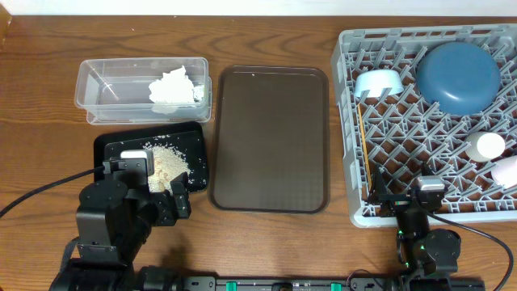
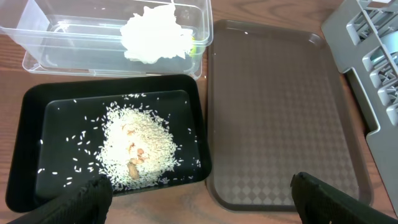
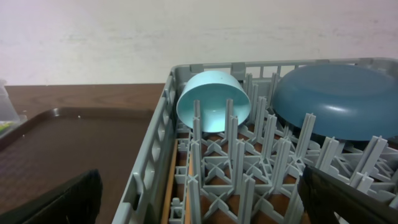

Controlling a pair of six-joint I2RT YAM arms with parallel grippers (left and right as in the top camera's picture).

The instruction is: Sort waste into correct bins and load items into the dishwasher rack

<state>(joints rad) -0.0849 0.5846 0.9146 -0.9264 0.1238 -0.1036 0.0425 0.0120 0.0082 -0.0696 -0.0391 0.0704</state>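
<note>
Holdings, sorted.

- Left jaws: wide apart, empty, hanging over the near edge of the black tray (image 2: 31, 124).
- Right jaws: wide apart, empty, at the near wall of the rack (image 1: 404, 153).
- Clear tub (image 2: 62, 43): one. It holds the crumpled paper (image 2: 155, 34), one wad, at its right end.
- Black tray: one. It holds rice (image 2: 134, 149), one heap with loose grains scattered round it, too many to count.
- Brown tray (image 2: 280, 112): one, bare, on the surface between the bins and the rack.
- Rack: one. It holds one dark blue bowl (image 1: 458, 77), one small light-blue bowl (image 1: 378, 82) tipped on its side against the pegs, and two white cups (image 1: 489, 145) at the right edge.
- Chopsticks (image 1: 363, 145): a thin wooden line along the rack's left wall; I cannot tell whether one or two.

Hazards, as I judge them:
- My left jaws hang high by the rice. A careless sweep lower down could push grains over the tray's rim onto the surface.
- My right jaws stand open near the pegs. A lift at an angle could catch the lattice and jolt the leaning bowls loose.
</note>
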